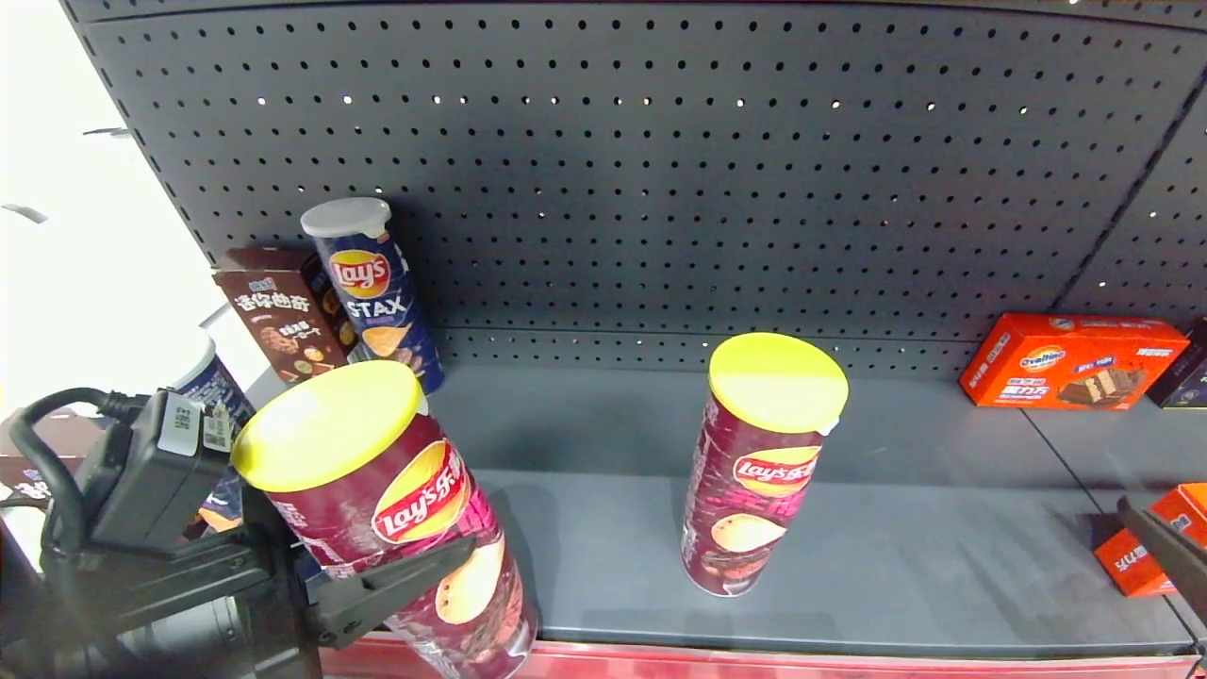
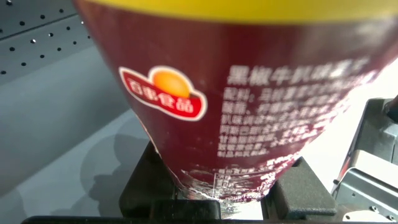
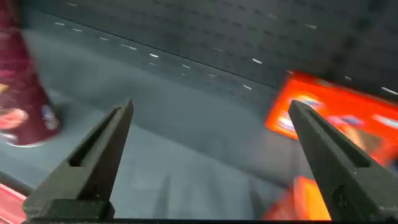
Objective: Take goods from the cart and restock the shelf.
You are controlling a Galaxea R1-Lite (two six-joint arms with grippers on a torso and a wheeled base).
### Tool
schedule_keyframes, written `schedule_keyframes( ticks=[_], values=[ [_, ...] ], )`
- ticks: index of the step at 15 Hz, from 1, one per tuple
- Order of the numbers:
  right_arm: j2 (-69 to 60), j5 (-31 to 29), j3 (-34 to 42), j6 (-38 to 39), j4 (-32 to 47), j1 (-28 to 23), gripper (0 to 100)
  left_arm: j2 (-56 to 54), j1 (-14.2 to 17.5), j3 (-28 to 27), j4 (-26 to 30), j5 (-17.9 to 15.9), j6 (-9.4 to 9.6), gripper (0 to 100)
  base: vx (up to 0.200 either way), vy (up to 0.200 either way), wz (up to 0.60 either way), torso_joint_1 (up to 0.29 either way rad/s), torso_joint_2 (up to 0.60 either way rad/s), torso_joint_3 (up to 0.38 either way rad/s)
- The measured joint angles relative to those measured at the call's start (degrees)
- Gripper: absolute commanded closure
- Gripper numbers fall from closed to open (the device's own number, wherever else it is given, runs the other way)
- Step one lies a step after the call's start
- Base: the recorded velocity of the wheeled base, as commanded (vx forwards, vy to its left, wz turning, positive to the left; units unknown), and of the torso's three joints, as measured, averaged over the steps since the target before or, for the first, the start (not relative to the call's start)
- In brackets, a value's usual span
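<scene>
L gripper: nearest, at the shelf's front-left corner; it is clamped on the held can, one dark finger being seen across the can's lower body.
Held can: maroon tube w/ yellow lid, gripped low on its body; its base is seen over the red edge strip. Whether it rests on the shelf can't be told. In the left wrist view its printed side is seen close up.
R gripper: at the shelf's front-right edge, fingers spread wide, nothing held between them.
Small orange box: front right, just beside the R gripper.
Standing can: same maroon type, yellow lid – placed upright mid-shelf, well apart from the held can.
Blue can: back left, grey lid, set against the pegboard.
Brown box: touching the blue can's left side.
Large orange box: back right, standing on edge near the pegboard.
</scene>
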Motion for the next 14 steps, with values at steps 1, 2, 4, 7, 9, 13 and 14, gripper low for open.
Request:
schedule_keyframes(
  ticks=[1, 2, 4, 7, 9, 13, 14],
  values=[
    [-3.6, -0.9, 0.0, 0.0, 5.2, -0.9, 0, -0.2, 0.0, -0.2, 0.0, 0.0, 0.00, 100, 0.000, 0.000, 0.00, 0.000, 0.00, 0.000],
    [-7.8, -2.0, 0.0, 0.0, 11.4, -1.4, 0, -0.3, 0.1, -0.2, 0.0, 0.0, 0.02, 100, 0.000, 0.000, 0.00, 0.000, 0.00, 0.000],
    [-18.9, -5.7, -0.2, 0.0, 28.3, -2.1, 0, -0.7, 0.1, -0.3, 0.0, -0.1, -0.04, 100, 0.000, 0.000, 0.00, 0.000, 0.00, 0.000],
    [-35.5, -12.8, -1.3, 0.5, 47.1, -2.4, 0, -0.8, 0.0, -1.0, 0.1, -0.2, -0.06, 100, 0.000, 0.000, 0.00, 0.000, 0.00, 0.000],
    [-41.2, -20.3, -0.5, 2.0, 57.3, -2.6, 0, -0.7, -0.1, -1.8, 0.1, -0.2, -0.01, 100, 0.000, 0.000, 0.00, 0.000, 0.00, 0.000],
    [-44.4, -16.9, -0.1, 5.0, 58.9, -2.6, 0, -0.7, 0.0, -2.0, 0.0, -0.2, -0.04, 100, 0.000, 0.000, 0.00, 0.000, 0.00, 0.000],
    [-44.7, -17.3, 0.0, 6.4, 60.2, -2.6, 0, -0.7, 0.0, -1.8, 0.1, -0.2, -0.04, 100, 0.000, 0.000, 0.00, 0.000, 0.00, 0.000]
  ],
)
